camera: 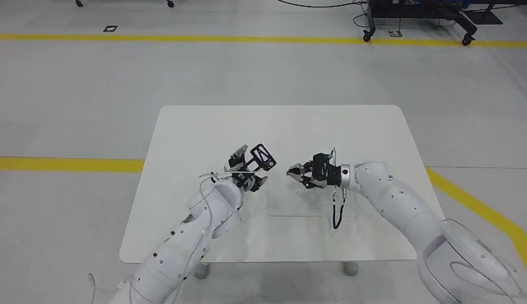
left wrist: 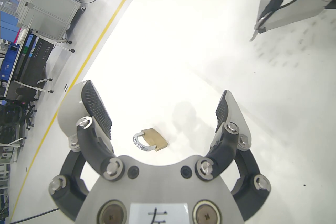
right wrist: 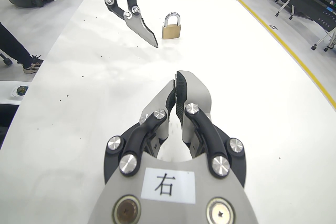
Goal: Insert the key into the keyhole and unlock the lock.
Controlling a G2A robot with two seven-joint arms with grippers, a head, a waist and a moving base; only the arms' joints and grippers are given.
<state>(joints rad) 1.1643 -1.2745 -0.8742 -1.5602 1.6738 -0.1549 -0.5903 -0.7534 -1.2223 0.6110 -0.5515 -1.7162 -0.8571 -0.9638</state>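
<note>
Left wrist view: left gripper (left wrist: 157,93) open above lock (left wrist: 155,139); right gripper (left wrist: 262,25) pinches key (left wrist: 254,37). Pre-insertion step; next, likely secure lock, align key.

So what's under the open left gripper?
A brass padlock on the white table, below the left gripper, fingers spread, untouched. In the top view the gripper covers it; its keyhole cannot be made out.

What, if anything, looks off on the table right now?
Nothing damaged or spilled. The padlock appears to stand upright, shackle closed, free on the table near the open left hand. Two small oddities: dark specks scattered on it, and a black cord dangling from the right hand, shut on the key.
</note>
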